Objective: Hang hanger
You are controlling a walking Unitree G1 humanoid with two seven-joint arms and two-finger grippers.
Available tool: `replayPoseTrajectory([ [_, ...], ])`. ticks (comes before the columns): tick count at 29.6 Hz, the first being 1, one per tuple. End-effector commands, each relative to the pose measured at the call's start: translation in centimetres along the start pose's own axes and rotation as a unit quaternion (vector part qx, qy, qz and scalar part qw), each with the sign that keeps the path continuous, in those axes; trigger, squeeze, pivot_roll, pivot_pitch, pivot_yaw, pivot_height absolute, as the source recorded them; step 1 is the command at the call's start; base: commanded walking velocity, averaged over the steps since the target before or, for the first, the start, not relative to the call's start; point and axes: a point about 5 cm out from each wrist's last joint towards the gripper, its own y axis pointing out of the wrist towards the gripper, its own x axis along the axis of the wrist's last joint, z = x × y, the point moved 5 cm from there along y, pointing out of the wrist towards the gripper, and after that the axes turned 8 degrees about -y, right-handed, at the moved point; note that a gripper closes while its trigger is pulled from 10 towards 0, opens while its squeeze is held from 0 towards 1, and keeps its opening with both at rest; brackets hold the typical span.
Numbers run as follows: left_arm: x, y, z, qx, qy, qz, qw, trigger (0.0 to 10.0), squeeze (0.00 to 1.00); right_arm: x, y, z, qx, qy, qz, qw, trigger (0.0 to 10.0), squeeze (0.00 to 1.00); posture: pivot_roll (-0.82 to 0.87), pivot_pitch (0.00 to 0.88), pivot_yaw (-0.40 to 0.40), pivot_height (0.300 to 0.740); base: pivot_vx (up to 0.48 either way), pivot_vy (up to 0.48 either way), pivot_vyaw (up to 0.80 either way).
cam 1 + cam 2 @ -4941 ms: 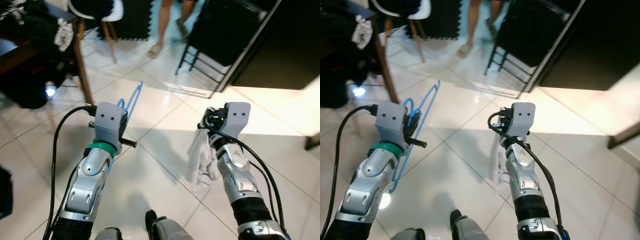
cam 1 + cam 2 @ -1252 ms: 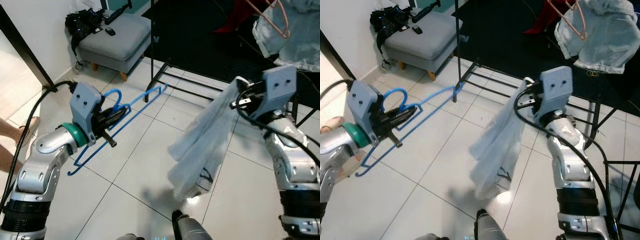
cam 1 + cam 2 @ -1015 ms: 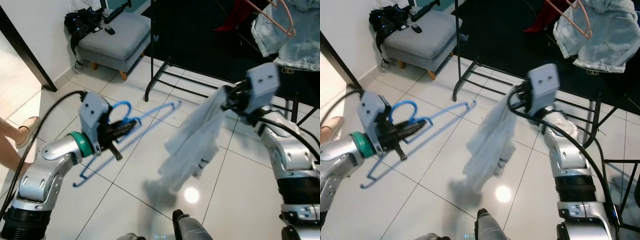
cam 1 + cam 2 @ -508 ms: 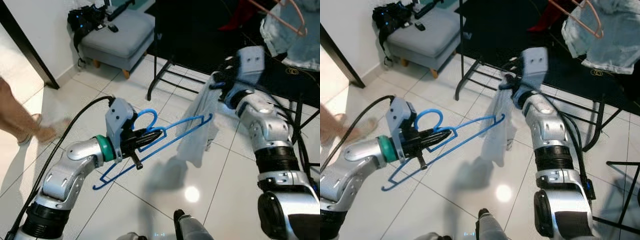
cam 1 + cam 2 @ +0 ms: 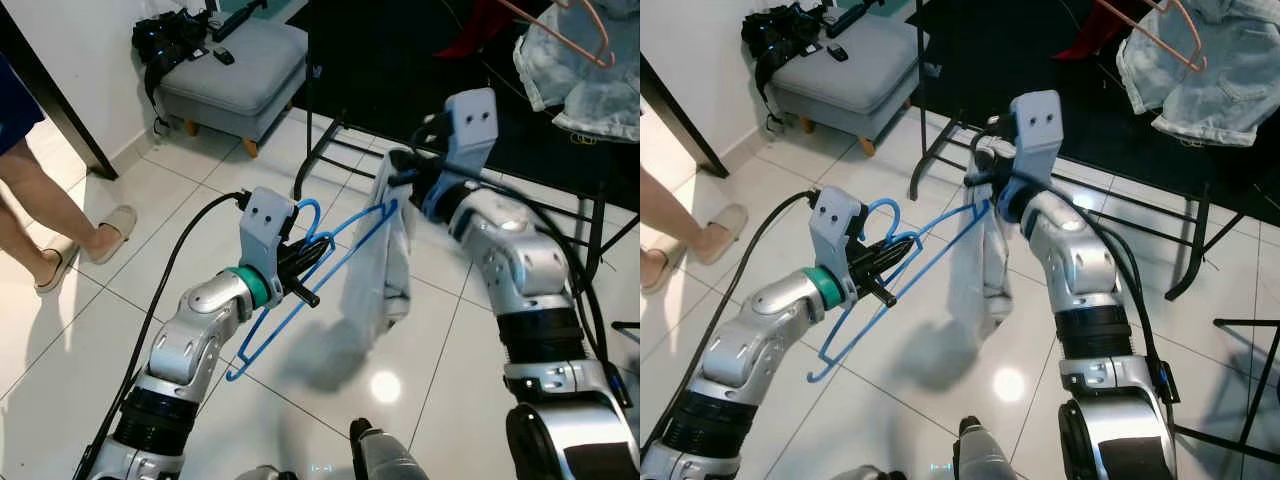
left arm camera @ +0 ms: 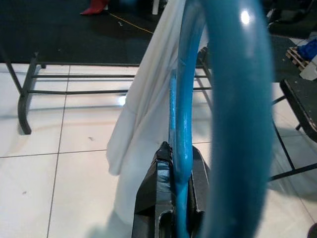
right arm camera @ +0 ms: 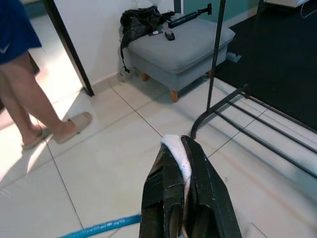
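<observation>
Hanger [image 5: 330, 250] left of garment [image 5: 385, 250]; stool [image 5: 235, 70] behind, rack [image 5: 1060, 150] beyond.

White glossy floor tiles [image 5: 90, 330] reflect a ceiling light. A grey footstool [image 5: 235, 75] stands by the white wall [image 5: 75, 40], beside a black rack [image 5: 330, 150] on a dark rug [image 5: 1260, 190]. A person's legs [image 5: 45, 215] stand left.

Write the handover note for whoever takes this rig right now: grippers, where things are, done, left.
Left gripper: shut on the blue plastic hanger, held over the tiled floor.
Right gripper: shut on the white cloth garment, which hangs down beside the hanger's far tip.
Black metal clothes rack stands behind both arms.
Done: hanger and garment picked up and brought together.
Left: garment not clearly threaded on the hanger; hanger not yet on the rack.
</observation>
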Motion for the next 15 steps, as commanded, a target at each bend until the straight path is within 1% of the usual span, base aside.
replayPoseTrajectory([
  [1,0.4,-0.3,1.7,0.042,0.010,-0.009,0.999,10.0,0.00,0.1,-0.1,0.1,-0.003,-0.031,-0.005,1.000,10.0,0.00,-0.09,0.114,0.109,0.737,0.000,0.000,0.00],
  [3,1.1,-1.4,3.9,0.084,0.033,-0.011,0.996,10.0,0.00,-0.3,-0.5,-0.8,-0.022,-0.072,0.004,0.997,10.0,0.00,-0.09,0.118,0.117,0.737,0.000,0.000,0.00],
  [5,1.6,-2.0,4.9,0.102,0.042,-0.015,0.994,10.0,0.00,-0.4,-0.8,-1.4,-0.029,-0.086,0.012,0.996,10.0,0.00,-0.09,0.118,0.117,0.737,0.000,0.000,0.00],
  [6,1.9,-2.6,5.5,0.111,0.049,-0.014,0.992,10.0,0.00,-0.6,-1.1,-1.8,-0.035,-0.101,0.015,0.994,10.0,0.00,-0.08,0.119,0.117,0.737,0.000,0.000,0.00],
  [7,1.9,-2.6,5.5,0.111,0.049,-0.014,0.992,10.0,0.00,-0.6,-1.1,-1.8,-0.035,-0.101,0.015,0.994,10.0,0.00,-0.08,0.119,0.117,0.737,0.000,0.000,0.00],
  [8,2.1,-3.5,6.7,0.131,0.064,-0.011,0.989,10.0,0.00,-0.7,-1.5,-2.2,-0.038,-0.111,0.023,0.993,10.0,0.00,-0.08,0.119,0.117,0.737,0.000,0.000,0.00],
  [9,2.3,-4.0,7.2,0.137,0.073,-0.009,0.988,10.0,0.00,-0.7,-1.8,-2.5,-0.042,-0.131,0.026,0.990,10.0,0.00,-0.08,0.119,0.117,0.737,0.000,0.000,0.00],
  [11,2.5,-4.5,7.8,0.150,0.083,-0.007,0.985,10.0,0.00,-0.7,-2.0,-2.7,-0.042,-0.136,0.028,0.989,10.0,0.00,-0.08,0.119,0.117,0.737,0.000,0.000,0.00],
  [15,2.7,-4.7,8.2,0.159,0.086,-0.009,0.983,10.0,0.00,-0.7,-2.1,-2.7,-0.036,-0.138,0.028,0.989,10.0,0.00,-0.07,0.116,0.115,0.737,0.000,0.000,0.00],
])
